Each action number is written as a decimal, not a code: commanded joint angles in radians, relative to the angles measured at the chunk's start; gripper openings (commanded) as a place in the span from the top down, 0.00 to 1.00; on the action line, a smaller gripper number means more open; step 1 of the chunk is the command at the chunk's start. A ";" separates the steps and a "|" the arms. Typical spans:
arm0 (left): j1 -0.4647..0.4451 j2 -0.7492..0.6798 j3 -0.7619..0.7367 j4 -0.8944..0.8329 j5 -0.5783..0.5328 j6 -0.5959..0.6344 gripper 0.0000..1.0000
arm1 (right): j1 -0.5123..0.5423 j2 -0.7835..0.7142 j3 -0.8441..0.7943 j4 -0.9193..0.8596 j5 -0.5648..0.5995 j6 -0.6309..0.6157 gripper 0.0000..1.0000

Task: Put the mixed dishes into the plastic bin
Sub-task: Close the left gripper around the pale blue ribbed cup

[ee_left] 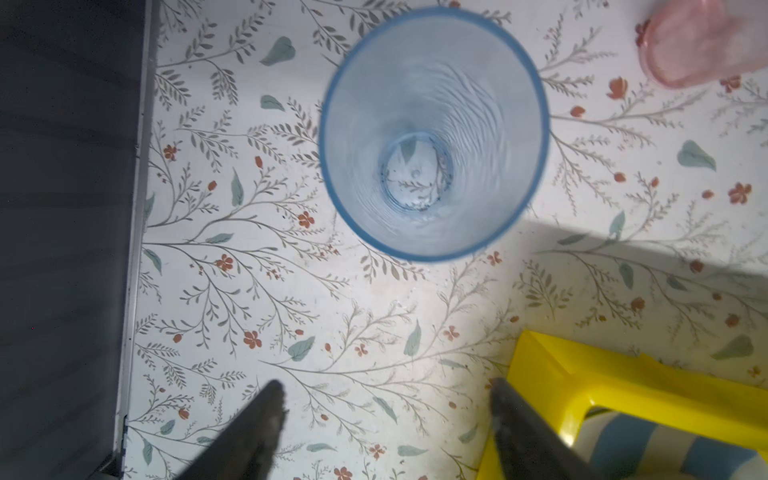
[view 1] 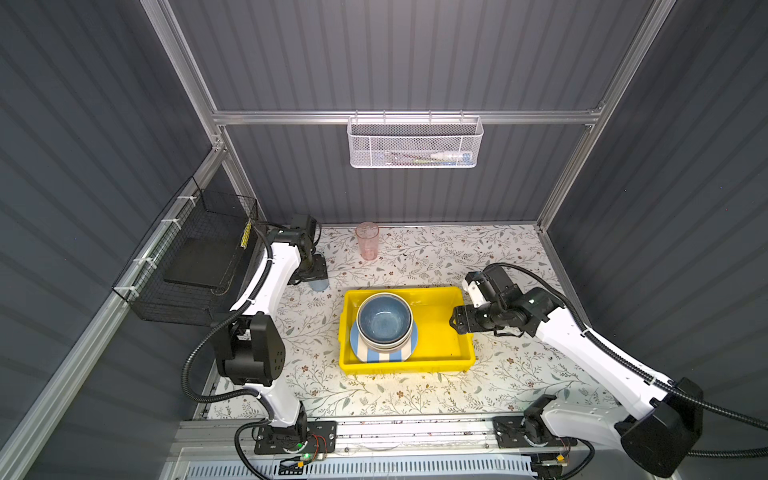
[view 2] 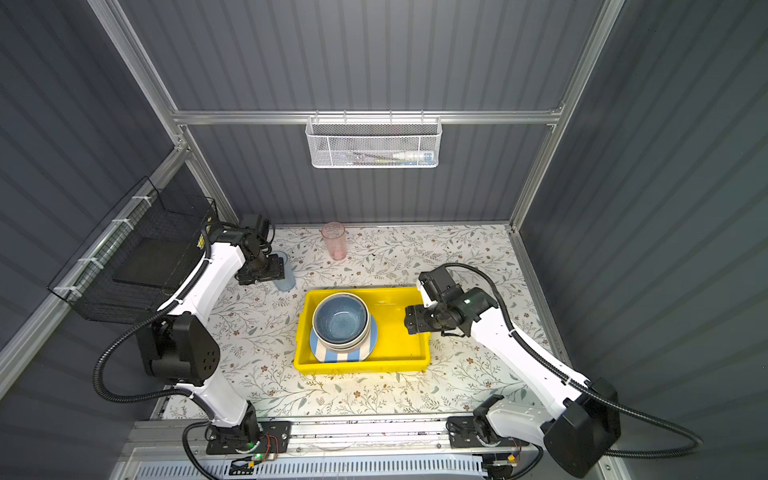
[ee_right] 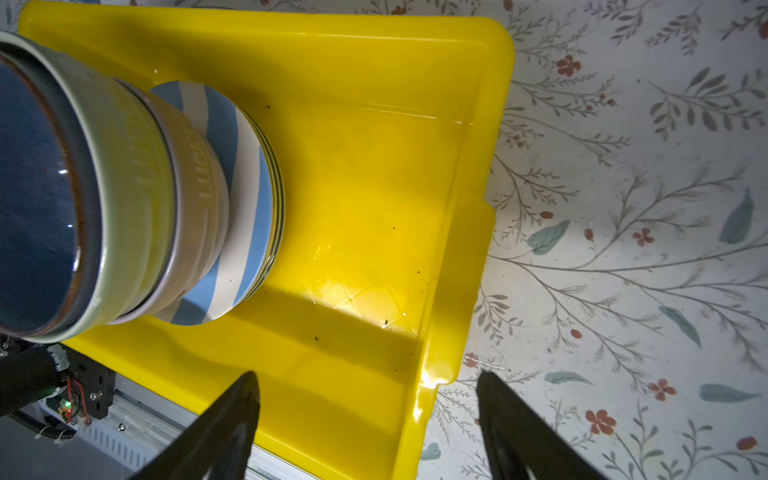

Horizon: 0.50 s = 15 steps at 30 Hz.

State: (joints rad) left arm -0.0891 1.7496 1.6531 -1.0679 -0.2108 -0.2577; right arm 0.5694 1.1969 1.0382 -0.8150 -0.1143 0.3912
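On the counter (view 1: 415, 395), near its middle, the yellow plastic bin (view 1: 440, 332) holds a blue-white striped plate (view 1: 384, 358) under a nested lilac bowl (ee_right: 195, 199), pale green bowl (ee_right: 129, 187) and blue bowl (view 1: 384, 320). A pink tumbler (view 1: 367, 241) stands at the back edge and a blue tumbler (ee_left: 432, 133) by the left edge, with the left tool (ee_left: 386, 386) gaping empty beside it. The right tool (ee_right: 368, 380) gapes empty over the bin's right wall.

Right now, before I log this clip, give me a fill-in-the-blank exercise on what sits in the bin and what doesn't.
The top bowl in the yellow bin is ____.
The plate in the bin is blue-and-white ____.
The pink tumbler stands ____ the bin.
The left hand, near the blue tumbler, has its jaws ____.
Missing words: blue; striped; outside; open.
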 commanded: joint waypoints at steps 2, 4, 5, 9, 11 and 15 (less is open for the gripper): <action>0.038 0.010 0.066 0.031 -0.006 0.069 0.12 | -0.004 -0.026 0.024 0.023 -0.059 -0.037 0.17; 0.050 0.030 0.093 0.028 0.003 0.082 0.12 | -0.006 -0.030 0.025 0.024 -0.053 -0.039 0.16; 0.055 0.043 0.108 0.025 0.011 0.090 0.12 | -0.009 -0.030 0.025 0.028 -0.053 -0.040 0.16; 0.073 0.097 0.155 0.012 0.015 0.104 0.16 | -0.012 -0.031 0.026 0.032 -0.058 -0.036 0.16; 0.082 0.117 0.172 0.025 0.016 0.113 0.18 | -0.014 -0.044 0.020 0.029 -0.063 -0.032 0.16; 0.093 0.161 0.212 0.024 0.037 0.112 0.24 | -0.020 -0.070 -0.004 0.041 -0.071 -0.019 0.16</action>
State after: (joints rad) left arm -0.0074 1.8908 1.8210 -1.0367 -0.2024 -0.1673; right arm 0.5564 1.1564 1.0401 -0.7807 -0.1669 0.3664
